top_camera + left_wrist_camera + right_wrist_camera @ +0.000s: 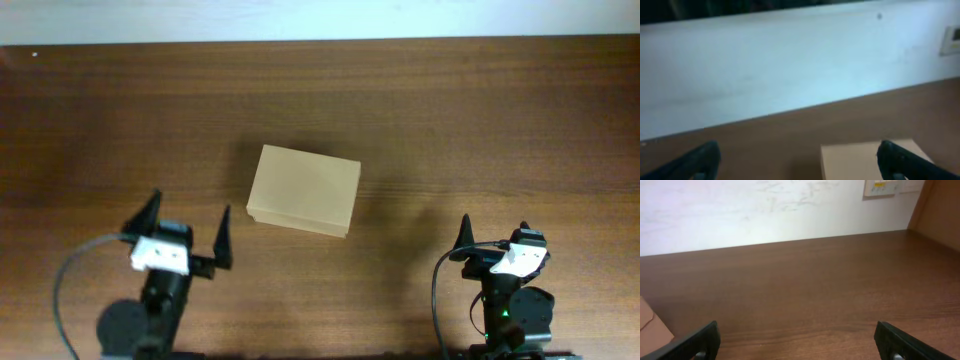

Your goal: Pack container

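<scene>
Left gripper: jaws wide open, holding nothing, at the near table edge. Right gripper: jaws wide open, holding nothing, at the near edge. Box: lid closed, flat on the table centre, beyond and between both grippers, nearer the left one, touching neither. Wall: white, behind the far edge.

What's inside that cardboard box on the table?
The cardboard box sits on the table with its lid shut, so only its plain tan outside shows. Nothing rests on top. Whether anything is inside is hidden.
</scene>
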### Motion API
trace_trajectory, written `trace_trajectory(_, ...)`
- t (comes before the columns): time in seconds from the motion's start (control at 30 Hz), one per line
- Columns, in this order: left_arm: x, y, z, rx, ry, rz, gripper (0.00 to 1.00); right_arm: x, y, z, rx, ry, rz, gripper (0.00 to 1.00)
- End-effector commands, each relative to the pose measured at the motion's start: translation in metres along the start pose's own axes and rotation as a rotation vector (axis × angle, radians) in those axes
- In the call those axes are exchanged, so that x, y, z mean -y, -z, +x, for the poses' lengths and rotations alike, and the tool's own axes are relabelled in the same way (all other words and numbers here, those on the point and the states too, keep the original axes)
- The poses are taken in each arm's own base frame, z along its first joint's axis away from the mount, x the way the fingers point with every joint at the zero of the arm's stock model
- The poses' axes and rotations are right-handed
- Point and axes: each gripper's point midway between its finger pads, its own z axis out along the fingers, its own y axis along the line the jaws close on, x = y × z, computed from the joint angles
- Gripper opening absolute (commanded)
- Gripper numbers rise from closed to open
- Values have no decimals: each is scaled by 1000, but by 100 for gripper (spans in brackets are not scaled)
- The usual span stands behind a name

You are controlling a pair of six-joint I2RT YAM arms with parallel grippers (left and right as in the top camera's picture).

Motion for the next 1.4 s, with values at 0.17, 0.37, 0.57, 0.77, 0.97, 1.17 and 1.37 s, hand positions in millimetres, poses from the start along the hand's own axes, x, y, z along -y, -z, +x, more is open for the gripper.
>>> trace_trajectory(0.17, 3, 6, 60, 10, -16, 1, 100, 4, -1, 3, 0, -6, 18, 99)
trace_trajectory(0.37, -8, 7, 109, -147, 15, -47, 99, 4, -1, 3, 0, -6, 18, 99)
trace_trajectory(0.57, -8, 6, 114, -153, 16, -49, 100, 4, -1, 3, 0, -6, 18, 99)
trace_trajectory(0.77, -8, 6, 114, -153, 16, -49, 100, 4, -1, 3, 0, -6, 18, 99)
trace_trajectory(0.97, -8, 6, 114, -153, 16, -49, 100, 4, -1, 3, 0, -6, 18, 99)
trace_trajectory(1.17, -8, 6, 114, -153, 16, -49, 100, 4, -1, 3, 0, -6, 18, 99)
trace_trajectory(1.37, -8, 6, 114, -153, 16, -49, 100, 4, -1, 3, 0, -6, 18, 99)
